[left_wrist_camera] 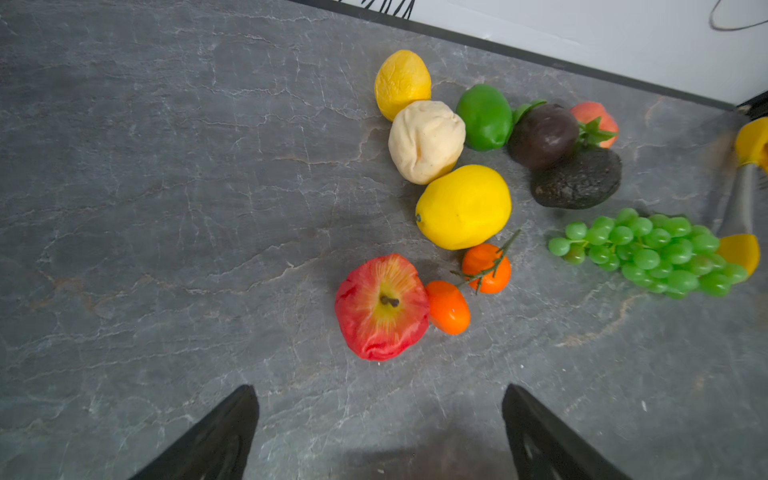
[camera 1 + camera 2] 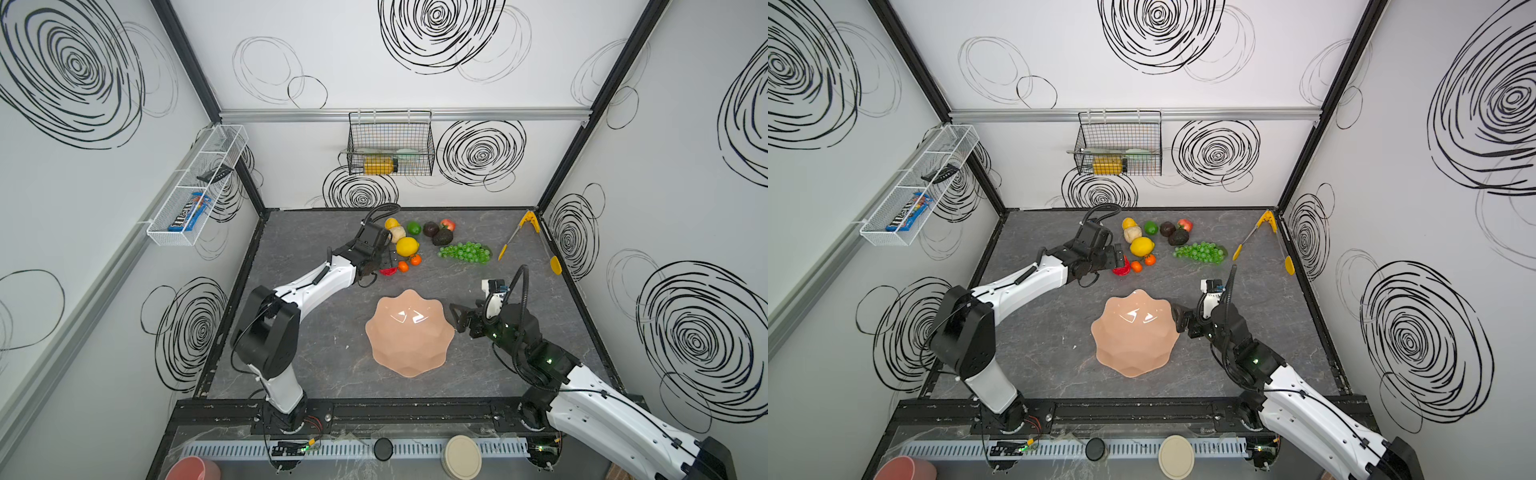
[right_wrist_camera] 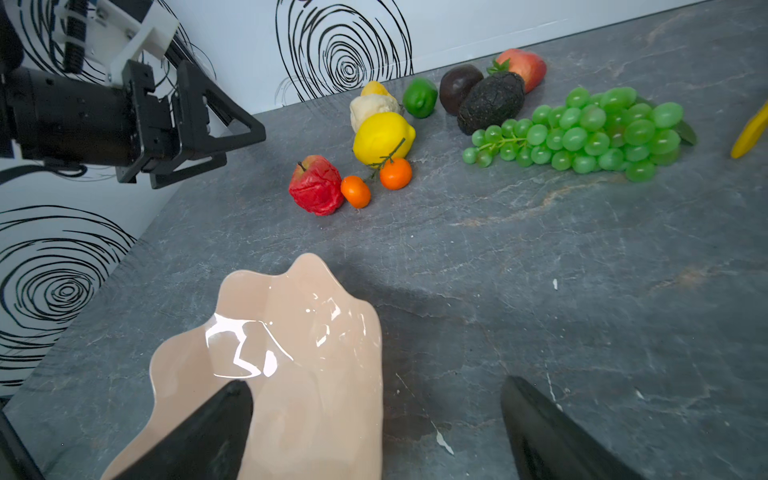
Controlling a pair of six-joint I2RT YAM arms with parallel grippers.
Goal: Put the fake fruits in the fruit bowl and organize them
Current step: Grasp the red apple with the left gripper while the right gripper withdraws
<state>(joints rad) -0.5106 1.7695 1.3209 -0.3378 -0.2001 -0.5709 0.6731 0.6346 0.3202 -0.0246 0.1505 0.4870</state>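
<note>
A: Fruit count? Bowl?
B: Two small glossy oranges [image 1: 446,307], one crumpled red plastic apple [image 1: 381,306] lying centre frame; wavy peach-pink bowl [image 2: 409,332] sitting empty, lower centre.
A: Jaws?
B: Left gripper [image 1: 380,432] and right gripper [image 3: 376,432] both gaping, holding nothing.

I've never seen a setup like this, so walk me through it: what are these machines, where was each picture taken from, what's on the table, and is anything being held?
Two robot arms stand at a grey table. Two pictures look down from overhead; two come from cameras on the arms' wrists. The left gripper is open above the apple. The right gripper is open beside the empty bowl. Nothing is held. The fruits lie together at the back: lemon, lime, grapes, small oranges, avocado. Yellow-tipped tongs lie in the corner.
</note>
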